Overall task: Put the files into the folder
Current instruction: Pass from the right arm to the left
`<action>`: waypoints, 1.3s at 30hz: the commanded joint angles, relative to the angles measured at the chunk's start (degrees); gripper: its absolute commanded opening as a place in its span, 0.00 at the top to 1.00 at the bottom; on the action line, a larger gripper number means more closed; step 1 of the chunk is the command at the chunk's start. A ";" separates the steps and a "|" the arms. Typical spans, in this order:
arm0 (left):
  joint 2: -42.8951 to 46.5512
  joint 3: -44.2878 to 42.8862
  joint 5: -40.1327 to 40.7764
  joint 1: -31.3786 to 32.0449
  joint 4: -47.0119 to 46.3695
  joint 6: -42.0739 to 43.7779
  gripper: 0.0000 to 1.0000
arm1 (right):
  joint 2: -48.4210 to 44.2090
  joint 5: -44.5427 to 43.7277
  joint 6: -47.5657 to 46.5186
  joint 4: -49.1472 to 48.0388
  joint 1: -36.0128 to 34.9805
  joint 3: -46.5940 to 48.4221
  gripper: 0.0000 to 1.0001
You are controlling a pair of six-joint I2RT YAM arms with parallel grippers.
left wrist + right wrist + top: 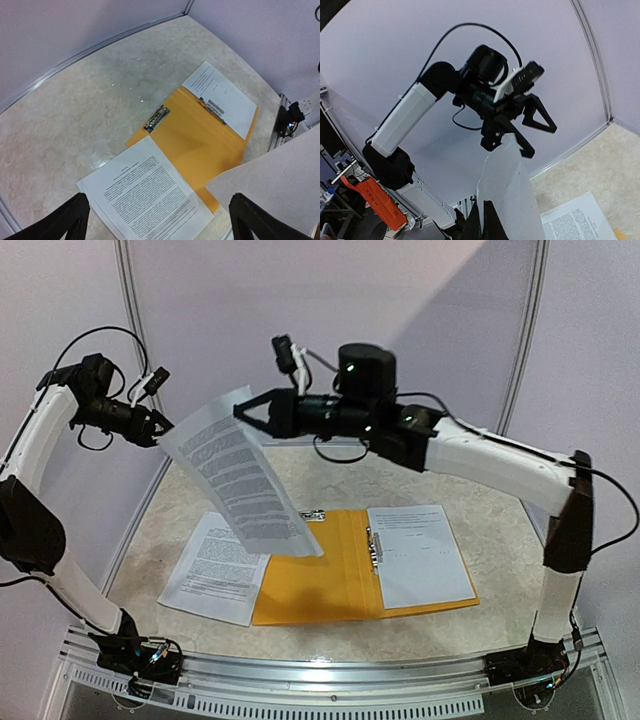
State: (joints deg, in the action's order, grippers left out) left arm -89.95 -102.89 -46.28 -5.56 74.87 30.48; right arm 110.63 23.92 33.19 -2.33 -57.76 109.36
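Paper sheet [238,472] is hanging mid-air in the upper middle of the overhead frame, tilted. Right pincer [243,412] is pinching its top edge, clenched tight on it. Left pincer [162,427] is sitting just left of the sheet's upper corner, jaws spread, gripping nothing. Down on the worktop [480,515], the orange folder [320,585] is lying open in the lower centre with one sheet [420,555] on its right half, and another sheet [215,568] is overlapping its left edge.
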 commanded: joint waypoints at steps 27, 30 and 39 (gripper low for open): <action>10.44 7.58 -14.38 21.36 -23.25 -13.90 0.01 | -30.41 -5.06 -27.75 3.32 1.41 -16.08 1.00; 11.19 8.75 -15.06 21.60 -23.28 -16.54 0.01 | -30.56 -3.43 -26.75 1.29 1.53 -16.71 1.00; 18.05 13.91 -12.17 25.31 -36.21 -20.72 0.00 | -30.16 1.53 -23.83 -5.43 2.05 -18.55 1.00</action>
State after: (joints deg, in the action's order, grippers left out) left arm -74.00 -90.80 -59.27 17.23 47.57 14.39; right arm 80.79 21.87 7.18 -3.11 -56.42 92.09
